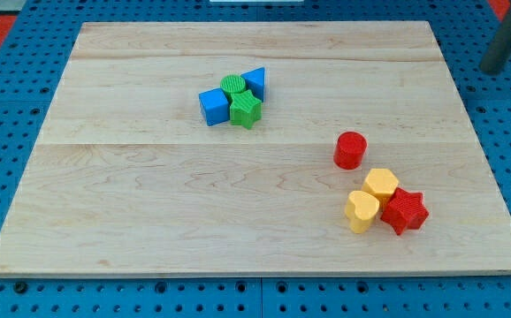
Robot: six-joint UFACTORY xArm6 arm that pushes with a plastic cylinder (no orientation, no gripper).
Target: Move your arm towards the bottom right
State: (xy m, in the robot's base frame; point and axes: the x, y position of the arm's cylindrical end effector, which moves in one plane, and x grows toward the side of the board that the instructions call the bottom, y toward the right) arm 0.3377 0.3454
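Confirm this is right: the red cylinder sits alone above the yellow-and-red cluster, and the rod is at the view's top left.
Not quite. The rod is at the view's top right, off the board's edge, as the camera view shows. The red cylinder does sit alone above the yellow-and-red cluster.

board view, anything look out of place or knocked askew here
Nothing stands out. Blue and green blocks cluster near the top centre, red and yellow ones at the lower right, all on the board. My tip is off the board.
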